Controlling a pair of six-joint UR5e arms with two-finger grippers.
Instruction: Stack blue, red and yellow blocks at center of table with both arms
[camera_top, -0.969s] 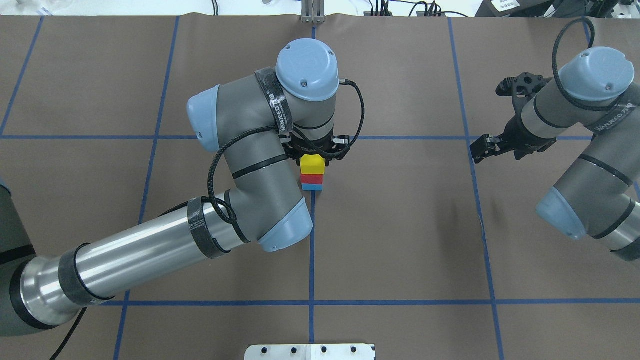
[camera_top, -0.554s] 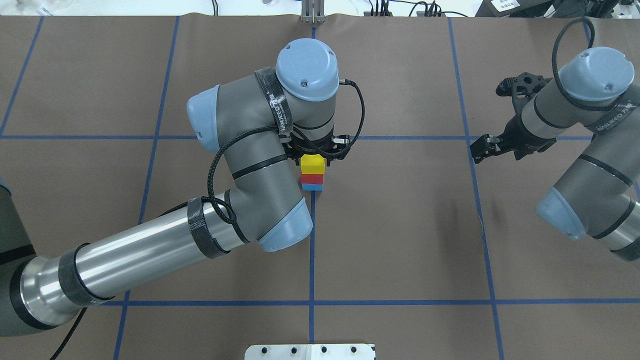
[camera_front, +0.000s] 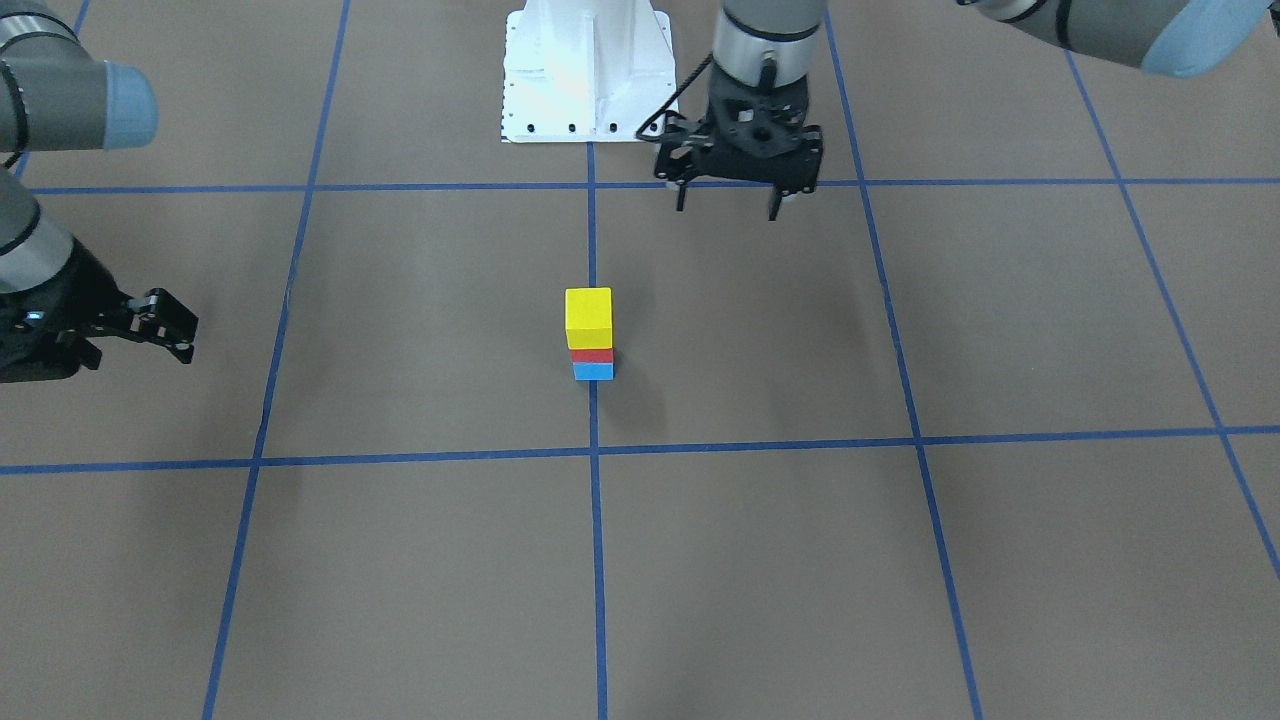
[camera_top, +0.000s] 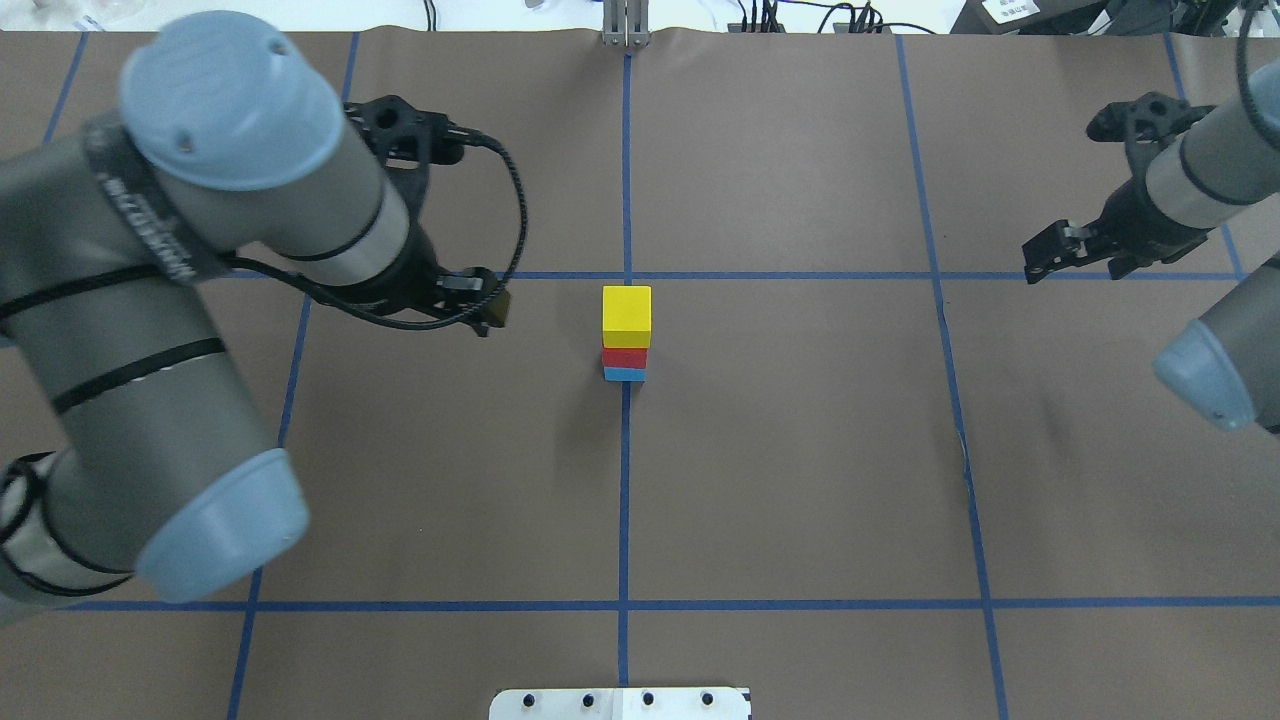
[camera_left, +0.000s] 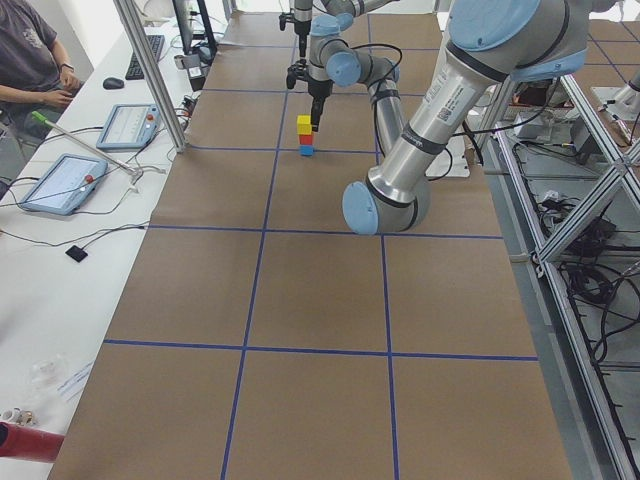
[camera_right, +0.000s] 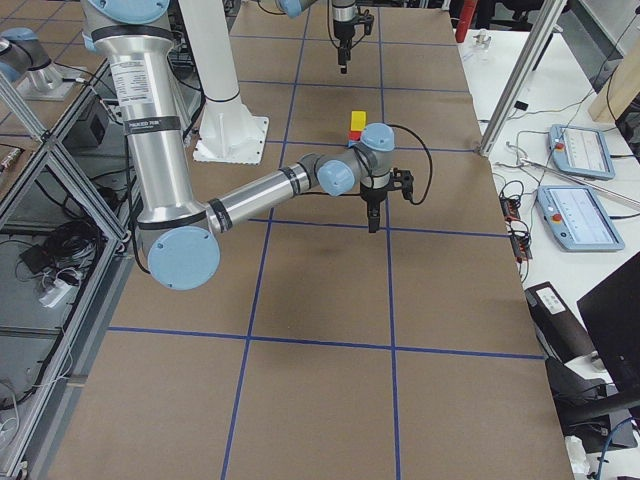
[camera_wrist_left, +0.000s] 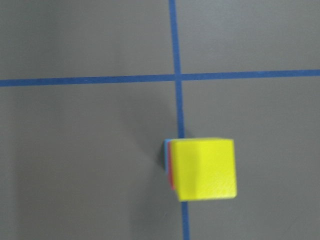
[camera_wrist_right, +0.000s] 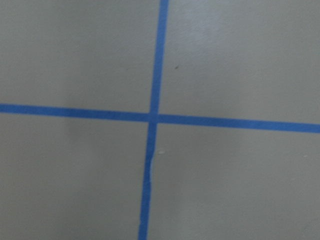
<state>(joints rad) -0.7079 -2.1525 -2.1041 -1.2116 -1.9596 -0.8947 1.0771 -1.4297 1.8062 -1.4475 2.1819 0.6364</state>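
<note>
At the centre of the surface (camera_top: 800, 450) the blue block (camera_top: 624, 374) sits lowest, the red block (camera_top: 624, 357) on it and the yellow block (camera_top: 626, 312) on top. To their left the left fingers (camera_front: 772, 205) hang apart, empty. Slightly farther, well right, the right fingers (camera_front: 170, 312) are apart too.

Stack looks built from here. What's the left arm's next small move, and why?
Probably just draw the left gripper farther toward its own side and park it. Its fingers are open and empty, and the yellow cube sits on the red block over the blue block, standing on its own.
</note>
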